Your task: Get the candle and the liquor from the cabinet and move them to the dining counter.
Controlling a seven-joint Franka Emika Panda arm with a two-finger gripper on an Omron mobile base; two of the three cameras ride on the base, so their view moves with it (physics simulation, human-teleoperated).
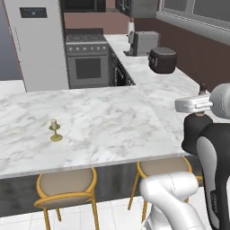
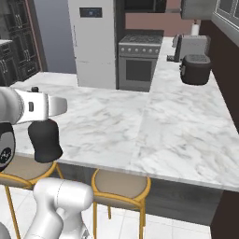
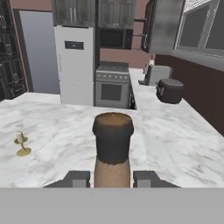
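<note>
Gripping liquor [image 3: 112,148] between fingers [image 3: 78,178], candle [image 1: 55,129] leftward

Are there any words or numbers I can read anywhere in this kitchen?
No readable words or numbers.
Fridge panel: small light marks on a dark display, too blurred to read.
Liquor, candle, toaster: no labels visible.

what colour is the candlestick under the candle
Gold, holding a cream candle; clearest in the left base view.
</note>
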